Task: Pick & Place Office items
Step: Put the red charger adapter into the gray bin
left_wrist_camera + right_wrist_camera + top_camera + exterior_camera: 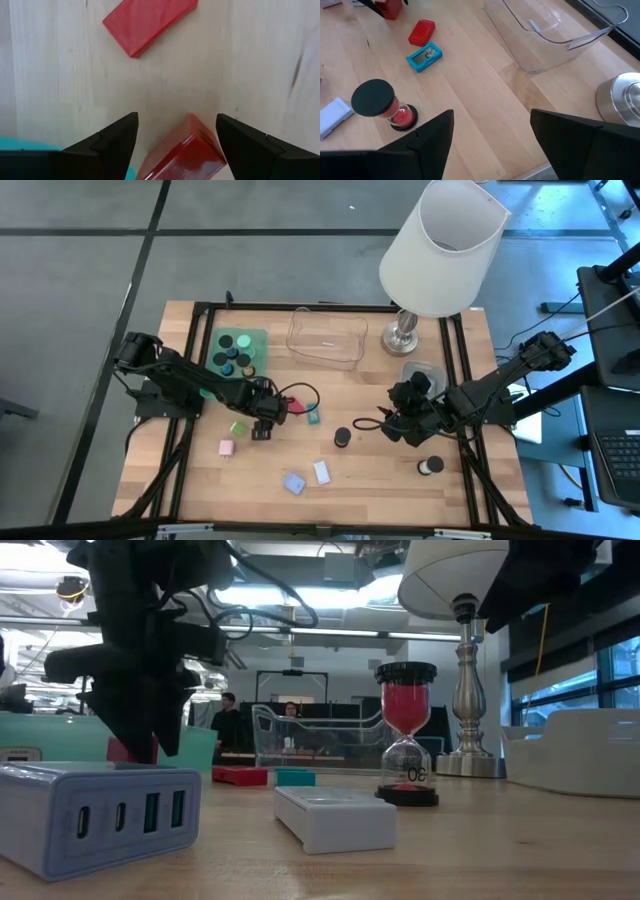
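Red block (182, 155) sits between the left tool's (175, 145) spread fingers, gap on both sides, just beside the green tray (240, 352); another red block (150, 22) lies nearby. Right tool (490, 135) hovers spread, empty, near the hourglass (382, 105).

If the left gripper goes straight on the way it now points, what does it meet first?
Probably the red block lying tilted between the open fingers of the left gripper. Beyond it is bare table. Depth is unclear, so contact is uncertain.

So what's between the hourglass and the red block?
A small teal device with a screen lies between the hourglass and the red block; the right wrist view shows it.
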Available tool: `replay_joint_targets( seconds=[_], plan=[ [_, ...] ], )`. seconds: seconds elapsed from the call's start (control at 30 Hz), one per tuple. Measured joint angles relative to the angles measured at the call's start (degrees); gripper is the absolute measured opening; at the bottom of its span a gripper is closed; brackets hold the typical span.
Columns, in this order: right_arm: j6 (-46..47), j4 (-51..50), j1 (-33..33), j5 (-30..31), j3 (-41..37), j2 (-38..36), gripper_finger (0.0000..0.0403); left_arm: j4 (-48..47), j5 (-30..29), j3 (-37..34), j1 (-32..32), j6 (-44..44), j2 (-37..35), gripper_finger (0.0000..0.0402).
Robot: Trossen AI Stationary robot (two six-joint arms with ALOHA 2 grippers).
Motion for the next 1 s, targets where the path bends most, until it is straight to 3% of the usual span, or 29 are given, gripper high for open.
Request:
replay_joint_targets(
  seconds=[0.17, 0.47, 1.0],
  plan=[
    [-0.03, 0.0, 0.0, 0.05, 0.0, 0.0, 0.0267, -0.93, 0.18, 0.0, -0.07, 0.02, -0.02, 0.0266],
    [0.22, 0.04, 0.0, 1.05, 0.0, 0.0, 0.0267, -0.89, 7.4, 0.0, -0.07, 1.5, -0.07, 0.0266],
    [0.38, 1.02, 0.0, 1.05, 0.0, 0.0, 0.0267, -7.09, 7.2, 0.06, -0.22, 14.47, -0.11, 0.0229]
  ],
)
